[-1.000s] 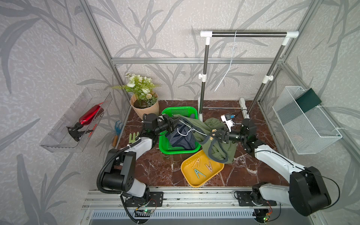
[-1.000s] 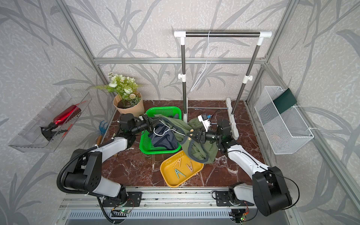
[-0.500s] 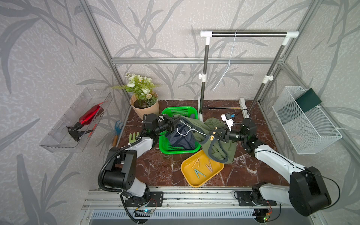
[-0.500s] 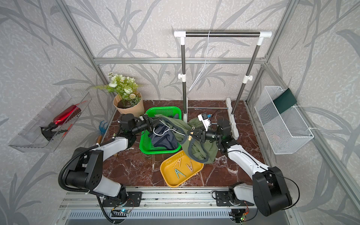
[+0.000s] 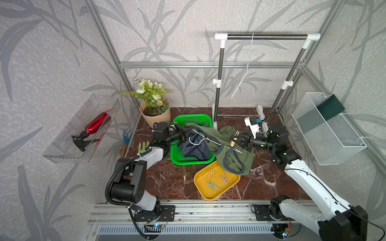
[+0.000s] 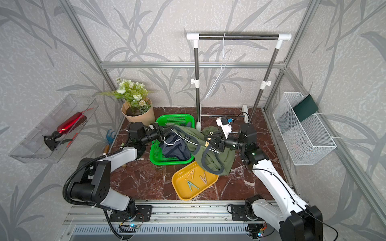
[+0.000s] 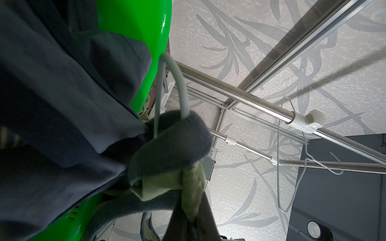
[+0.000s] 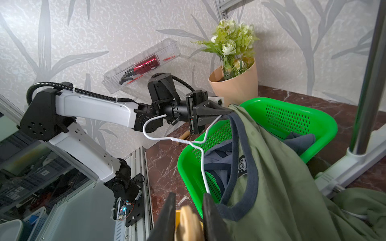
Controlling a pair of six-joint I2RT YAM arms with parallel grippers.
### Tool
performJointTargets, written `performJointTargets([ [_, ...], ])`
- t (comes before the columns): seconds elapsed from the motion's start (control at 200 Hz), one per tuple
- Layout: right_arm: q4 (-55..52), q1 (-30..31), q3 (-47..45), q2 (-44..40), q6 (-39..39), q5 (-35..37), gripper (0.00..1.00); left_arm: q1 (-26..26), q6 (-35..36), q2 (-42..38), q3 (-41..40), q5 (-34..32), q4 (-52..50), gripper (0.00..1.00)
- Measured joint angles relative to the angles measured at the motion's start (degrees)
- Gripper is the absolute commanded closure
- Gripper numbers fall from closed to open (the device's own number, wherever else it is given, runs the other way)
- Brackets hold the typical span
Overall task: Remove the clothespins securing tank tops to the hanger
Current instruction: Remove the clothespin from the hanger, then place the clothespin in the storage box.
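right gripper (image 8: pixel 189 203) has just closed in from half open and now holds the tan clothespin (image 8: pixel 188 223), off the olive tank top (image 8: pixel 282 187) and lifted above the hanger (image 8: pixel 181 141) end. left gripper (image 8: pixel 226 111) stays clamped on the hanger's other shoulder over the green basket (image 5: pixel 177 160). three clothespins (image 5: pixel 211 174) lie in the yellow tray (image 5: pixel 199 187), so this looks like the last one, already pulled off.
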Motion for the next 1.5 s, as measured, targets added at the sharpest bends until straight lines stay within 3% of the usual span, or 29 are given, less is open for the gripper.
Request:
performJointTargets([
  [0.105,-6.23,2.97,1.88,-3.28,-3.37,2.89,0.90,0.00,0.07,0.11,0.02,0.00,-0.13,1.00],
  [0.265,-14.56,15.41,1.38,-5.62,-7.58,10.16,0.90,0.02,0.11,0.31,0.02,-0.04,-0.61,1.00],
  [0.575,-16.09,29.70,-11.74,-7.76,-7.08,25.20,0.90,0.07,0.72,0.55,0.13,-0.07,-1.66,1.00],
  [0.905,-16.26,34.99,-15.28,-4.74,-7.26,37.40,0.86,0.07,1.57,0.52,0.13,-0.15,-2.99,1.00],
  [0.995,-16.26,36.28,-15.28,-3.85,-7.43,39.56,0.76,0.07,1.81,0.50,0.13,-0.15,-3.65,1.00],
  [1.095,-16.50,37.40,-15.23,-1.70,-7.63,41.81,0.39,0.07,2.10,0.50,0.13,-0.17,-3.93,1.00],
  [1.16,-17.94,37.90,-14.75,0.04,-8.07,42.99,0.28,0.07,2.19,0.50,0.15,-0.17,-4.02,1.00],
  [1.375,-27.56,38.29,-8.96,-5.22,-9.27,47.39,0.23,0.07,2.36,0.50,0.50,-0.17,-4.66,1.00],
  [1.5,-33.38,38.32,0.92,-9.44,-11.02,49.94,0.22,0.07,3.32,0.50,0.83,-0.15,-5.68,1.00],
])
